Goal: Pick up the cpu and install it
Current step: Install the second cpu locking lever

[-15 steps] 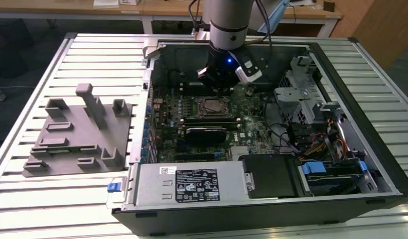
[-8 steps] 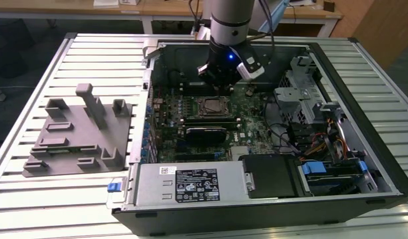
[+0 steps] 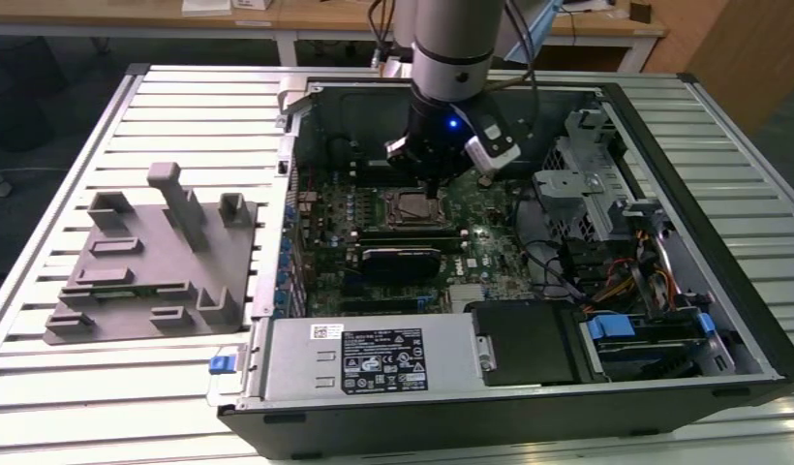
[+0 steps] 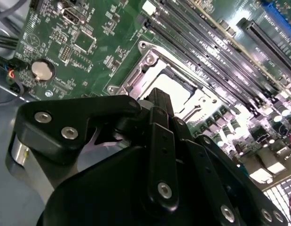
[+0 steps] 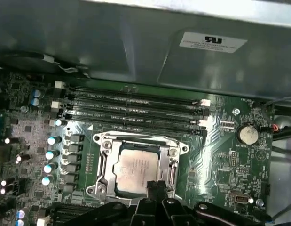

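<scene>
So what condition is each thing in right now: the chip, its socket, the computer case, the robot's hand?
cpu: lying flat inside the socket frame, silver top up.
socket: frame around the cpu; latched or not, cannot tell.
computer case: on its side, side panel off, board exposed.
hand: right above the socket.
grey fixture block: on the table beside the case.

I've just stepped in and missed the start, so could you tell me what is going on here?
A robot arm is working inside an open computer case on a slatted table. Its tool hangs just over the motherboard socket, where the cpu lies inside the metal frame. A grey fixture block stands on the table at the exterior view's left.
</scene>
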